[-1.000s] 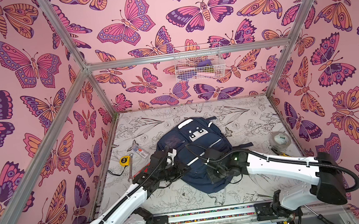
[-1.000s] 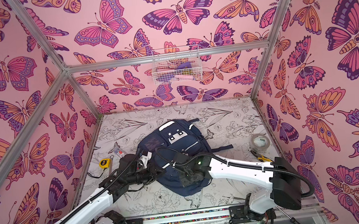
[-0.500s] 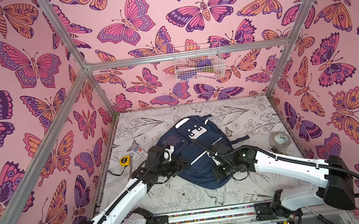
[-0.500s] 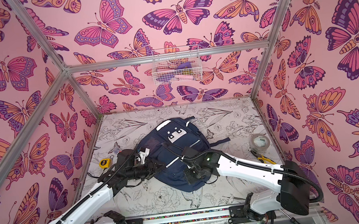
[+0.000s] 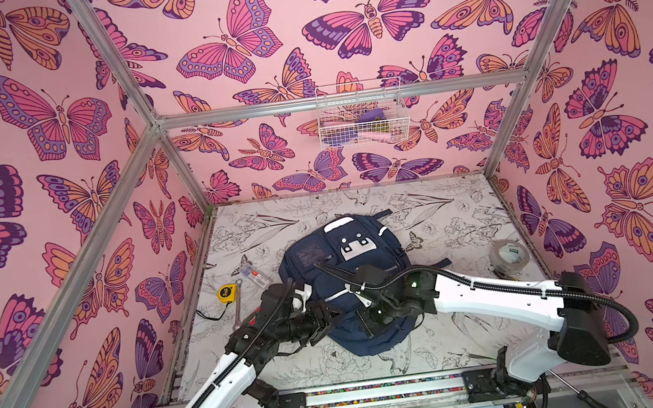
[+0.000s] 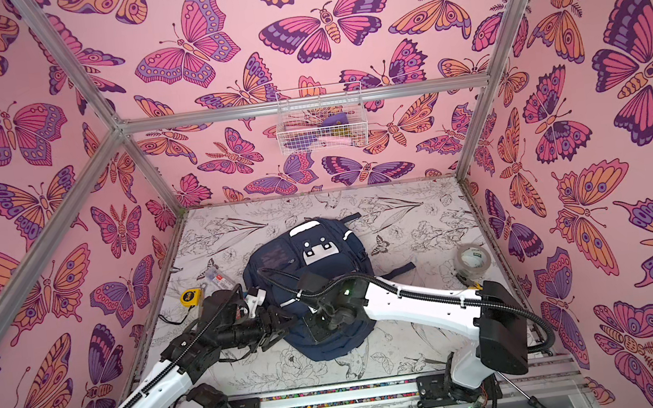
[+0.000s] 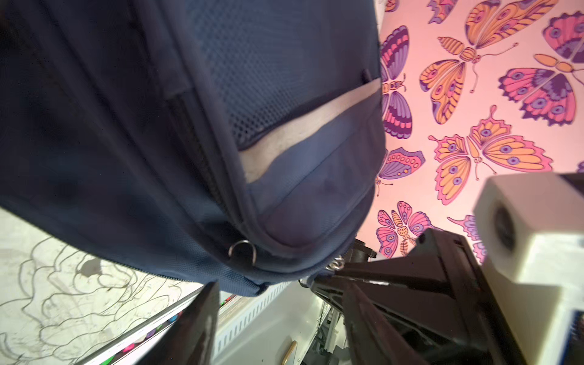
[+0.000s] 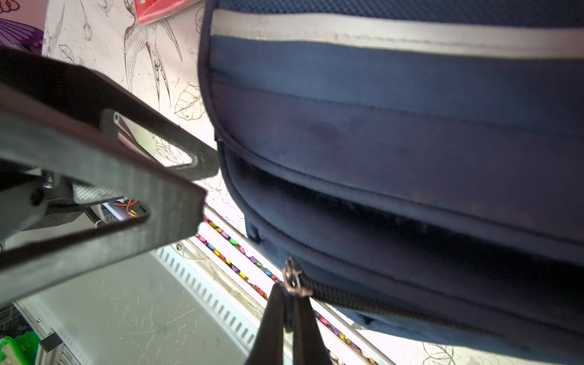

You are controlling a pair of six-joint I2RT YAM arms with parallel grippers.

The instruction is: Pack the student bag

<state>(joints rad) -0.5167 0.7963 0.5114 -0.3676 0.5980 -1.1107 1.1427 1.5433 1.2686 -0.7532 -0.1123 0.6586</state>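
Flower-printed surface [image 5: 442, 208] bears the student bag [image 5: 385, 255]; right jaws pinch its zipper pull [image 8: 292, 279], probably to open it, left jaws parted.

Pink butterfly walls [image 5: 296, 28] stand behind silver metal bars [image 5: 342, 100]. A white wire basket [image 5: 322, 130] hangs at the back. The floor [image 5: 464, 214] shows inked flowers.

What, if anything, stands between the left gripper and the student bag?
Nothing visible does. The left gripper is open at the near left edge of the student bag, and the left wrist view shows the bag's fabric ahead of its fingers, with the right gripper at the bag's zipper.
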